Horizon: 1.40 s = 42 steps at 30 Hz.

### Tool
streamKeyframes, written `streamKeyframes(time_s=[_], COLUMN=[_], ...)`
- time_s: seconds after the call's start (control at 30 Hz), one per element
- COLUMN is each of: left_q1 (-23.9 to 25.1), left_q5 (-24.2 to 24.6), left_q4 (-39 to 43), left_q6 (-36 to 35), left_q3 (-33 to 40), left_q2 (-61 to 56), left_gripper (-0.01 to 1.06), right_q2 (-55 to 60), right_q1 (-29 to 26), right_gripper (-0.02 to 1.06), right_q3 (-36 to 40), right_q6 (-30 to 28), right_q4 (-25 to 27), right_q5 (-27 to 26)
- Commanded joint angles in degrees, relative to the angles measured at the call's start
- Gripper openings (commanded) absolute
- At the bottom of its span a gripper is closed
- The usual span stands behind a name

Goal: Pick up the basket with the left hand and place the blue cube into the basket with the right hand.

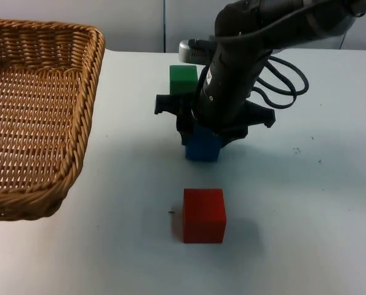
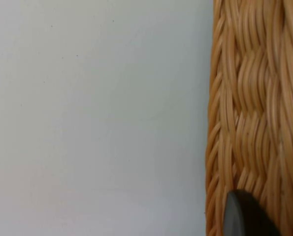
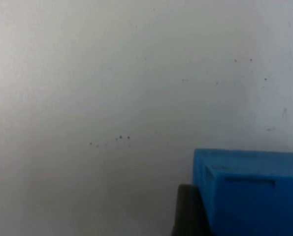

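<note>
The wicker basket (image 1: pixel 35 110) is at the left of the top view, large and near the camera. My left gripper is shut on its woven rim (image 2: pixel 254 108), with one black fingertip (image 2: pixel 244 216) pressed against the weave. The blue cube (image 1: pixel 202 150) sits at the table's middle, directly under the right arm. My right gripper (image 1: pixel 202 132) is down over it and shut on its sides. In the right wrist view the blue cube (image 3: pixel 249 191) lies against a black fingertip (image 3: pixel 188 211), with white table beyond it.
A green cube (image 1: pixel 183 78) stands just behind the right gripper, partly hidden by the arm. A red cube (image 1: pixel 203 215) sits in front of the blue one. The white table (image 1: pixel 306 203) is bare to the right and front.
</note>
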Motion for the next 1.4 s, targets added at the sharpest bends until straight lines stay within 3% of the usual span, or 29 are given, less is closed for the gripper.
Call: streamKeyframes(time_s=[0.0, 0.2, 0.3, 0.33, 0.5, 0.6, 1.03, 1.37], left_q1=[0.0, 0.0, 0.0, 0.0, 0.0, 0.0, -0.2, -0.1], left_q5=[0.8, 0.8, 0.8, 0.8, 0.8, 0.8, 0.8, 0.9], left_q4=[-2.1, -2.1, -2.1, -2.1, -2.1, -2.1, -2.3, -2.3], left_q6=[0.2, 0.2, 0.2, 0.2, 0.2, 0.2, 0.2, 0.2], left_q3=[0.1, 0.1, 0.1, 0.1, 0.1, 0.1, 0.1, 0.1], left_q2=[-0.8, -0.8, -0.8, -0.8, -0.8, -0.8, -0.8, -0.8], left_gripper=[0.0, 0.0, 0.0, 0.0, 0.0, 0.0, 0.0, 0.0], right_q2=[-3.1, -12.5, -19.2, -19.2, -23.6, -23.6, -16.4, -5.0], right_q1=[0.1, 0.3, 1.6, 1.6, 6.2, 8.5, 17.2, 18.2], right_gripper=[0.0, 0.0, 0.0, 0.0, 0.0, 0.0, 0.0, 0.0], right_q3=[-0.4, -2.9, -7.8, -7.8, -16.2, -18.6, -19.0, -27.2], right_q6=[-1.3, -8.6, -21.0, -21.0, -32.0, -35.2, -35.6, -35.7], right_q4=[-0.2, 0.7, 2.5, 2.5, 4.3, 6.0, 6.0, 9.6], right_q5=[-1.4, -1.8, 2.7, 2.7, 10.5, 10.4, 1.4, 5.0])
